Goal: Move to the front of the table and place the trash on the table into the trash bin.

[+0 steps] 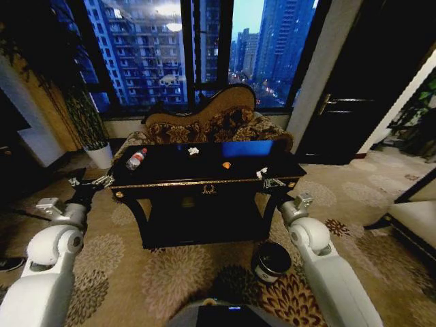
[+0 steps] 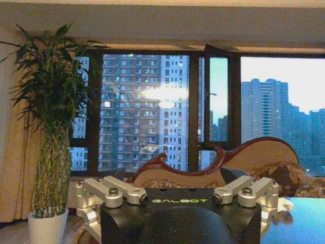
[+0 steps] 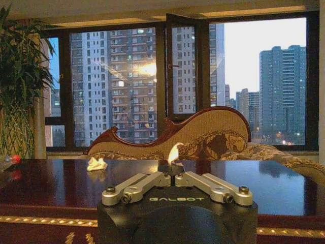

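Head cam sits high, looks fwd and down over the counter [image 1: 204, 182], sofa [image 1: 204, 122] and windows behind. Left wrist cam sits low at the counter's left end, level w/ the top, facing the windows past the plant [image 2: 48, 127]. Right wrist cam low at the front edge, same way. All three share sofa + windows.

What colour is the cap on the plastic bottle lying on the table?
Red, clearest in the head view: the bottle lies near the table's left end.

Bottle [image 1: 136, 159] on table [image 1: 204, 182] left, paper wad [image 1: 193, 150] behind centre, trash bin [image 1: 271, 261] before table right.
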### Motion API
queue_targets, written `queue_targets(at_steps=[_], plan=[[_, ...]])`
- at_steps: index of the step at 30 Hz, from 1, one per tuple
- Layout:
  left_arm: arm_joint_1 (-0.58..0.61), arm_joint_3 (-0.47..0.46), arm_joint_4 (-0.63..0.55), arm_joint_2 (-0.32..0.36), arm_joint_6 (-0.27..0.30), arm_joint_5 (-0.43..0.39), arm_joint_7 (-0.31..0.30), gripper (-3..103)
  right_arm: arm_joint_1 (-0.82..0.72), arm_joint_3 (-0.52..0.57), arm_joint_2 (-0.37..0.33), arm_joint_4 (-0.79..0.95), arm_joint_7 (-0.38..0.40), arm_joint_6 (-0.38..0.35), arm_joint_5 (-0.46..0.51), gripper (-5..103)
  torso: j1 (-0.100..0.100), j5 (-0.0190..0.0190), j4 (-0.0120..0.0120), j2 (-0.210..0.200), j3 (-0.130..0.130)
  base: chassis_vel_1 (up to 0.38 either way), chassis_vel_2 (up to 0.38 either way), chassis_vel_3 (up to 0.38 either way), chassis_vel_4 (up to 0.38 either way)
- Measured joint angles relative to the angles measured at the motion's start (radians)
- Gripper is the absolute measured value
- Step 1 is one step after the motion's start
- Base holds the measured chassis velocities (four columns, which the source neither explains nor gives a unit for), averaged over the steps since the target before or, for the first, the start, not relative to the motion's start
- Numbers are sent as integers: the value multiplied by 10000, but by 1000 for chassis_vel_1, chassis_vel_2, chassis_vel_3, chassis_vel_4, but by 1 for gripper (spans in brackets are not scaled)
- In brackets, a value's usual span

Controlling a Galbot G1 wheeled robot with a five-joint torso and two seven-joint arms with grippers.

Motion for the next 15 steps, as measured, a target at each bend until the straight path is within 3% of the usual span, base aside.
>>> queue_targets(at_steps=[8,15], plan=[[2,11,-2,-31,0,7,4,100,-85,-4,101,-134,0,145,-250,0,-4,0,-1,2,-1,173,-181,-176,169],[7,13,3,-99,-13,8,3,100,-209,50,392,-905,-1,107,-174,0,-2,-1,0,1,1,22,-22,-26,28]])
